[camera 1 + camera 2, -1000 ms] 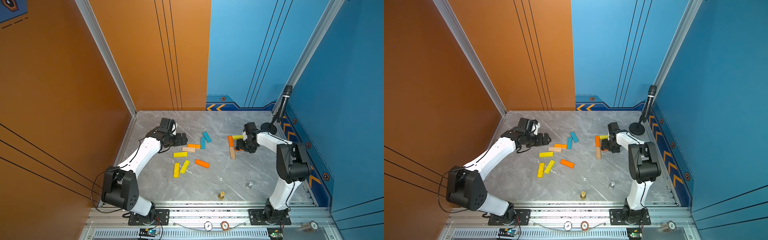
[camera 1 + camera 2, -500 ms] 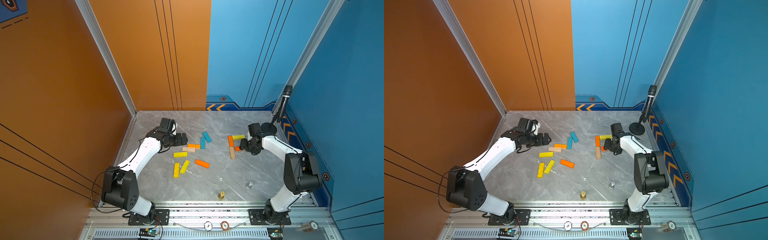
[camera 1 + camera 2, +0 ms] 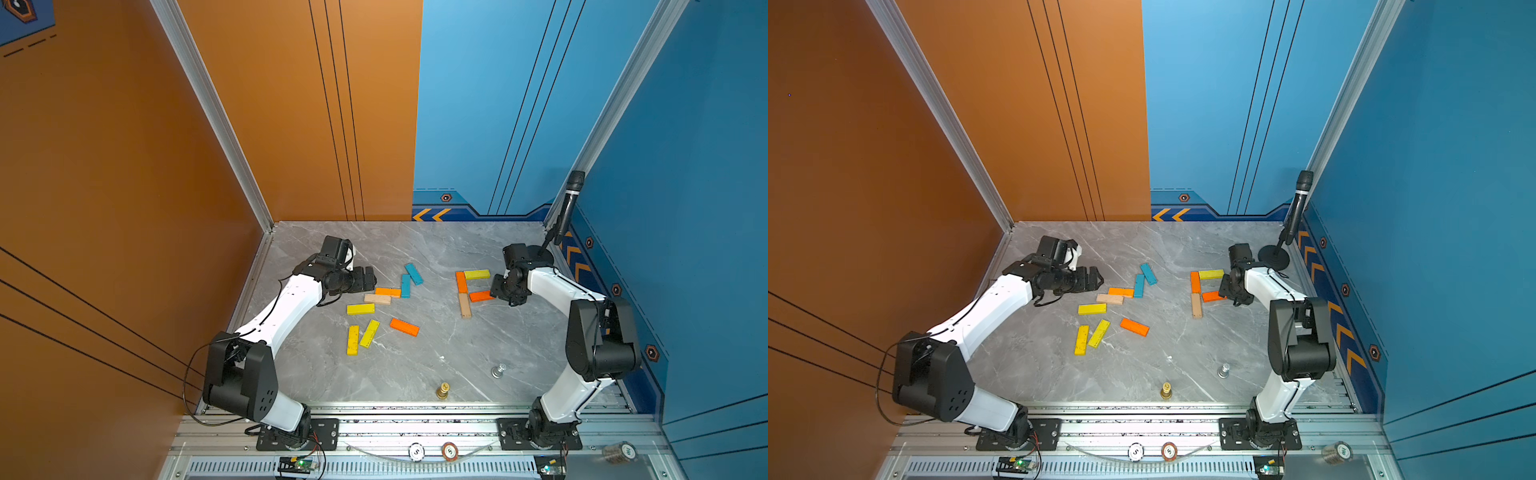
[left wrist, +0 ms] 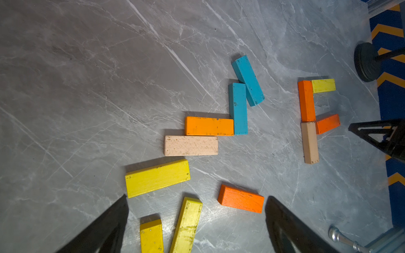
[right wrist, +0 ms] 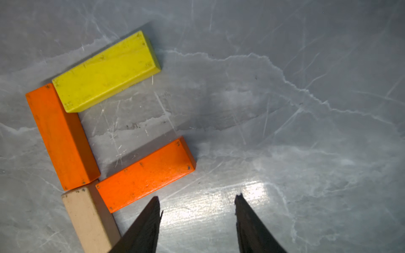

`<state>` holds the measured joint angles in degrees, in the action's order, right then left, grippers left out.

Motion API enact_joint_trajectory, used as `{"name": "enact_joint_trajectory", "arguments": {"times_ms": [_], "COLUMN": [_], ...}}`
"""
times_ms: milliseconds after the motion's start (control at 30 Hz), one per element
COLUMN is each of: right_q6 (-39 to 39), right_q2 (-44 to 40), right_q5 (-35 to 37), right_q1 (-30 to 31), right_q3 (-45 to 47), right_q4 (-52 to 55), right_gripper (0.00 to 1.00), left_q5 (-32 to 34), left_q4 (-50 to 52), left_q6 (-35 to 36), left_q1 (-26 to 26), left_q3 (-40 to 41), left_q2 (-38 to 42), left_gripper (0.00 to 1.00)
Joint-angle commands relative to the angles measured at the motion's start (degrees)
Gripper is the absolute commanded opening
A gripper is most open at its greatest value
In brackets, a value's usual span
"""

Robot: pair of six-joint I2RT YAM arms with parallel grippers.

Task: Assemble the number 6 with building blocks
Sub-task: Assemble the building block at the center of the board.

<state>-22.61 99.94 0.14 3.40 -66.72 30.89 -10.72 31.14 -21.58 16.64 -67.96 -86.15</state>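
Behind the right pincer (image 3: 496,292), the orange block (image 3: 478,296) is partly hidden.

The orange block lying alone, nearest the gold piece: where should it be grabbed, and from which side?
Probably best to pinch the lone orange block at mid-length, across its two long edges, coming straight down from above. It lies flat on the table, so its ends and faces offer no easier hold. Both long edges are free: the nearest yellow block lies apart from it.
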Motion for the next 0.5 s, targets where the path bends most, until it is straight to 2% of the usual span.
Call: {"name": "enact_joint_trajectory", "arguments": {"times_ms": [0, 467], "right_q6": [-1.5, -5.6], "right_q2": [2.6, 12.3], "right_q5": [-2.6, -1.9], "right_q1": [-0.5, -0.6], "right_q3": [-2.5, -10.7], "right_q4": [-0.3, -0.7], "right_gripper": [0.55, 0.44], "left_q5": [-0.2, 0.3], "left_q4": [1.5, 1.5], "left_q6": [1.1, 1.4], "left_q1": [0.5, 0.5], "left_q3": [-1.3, -1.2], "left_q2": [0.8, 1.2], "left_gripper": [0.97, 0.97]}}
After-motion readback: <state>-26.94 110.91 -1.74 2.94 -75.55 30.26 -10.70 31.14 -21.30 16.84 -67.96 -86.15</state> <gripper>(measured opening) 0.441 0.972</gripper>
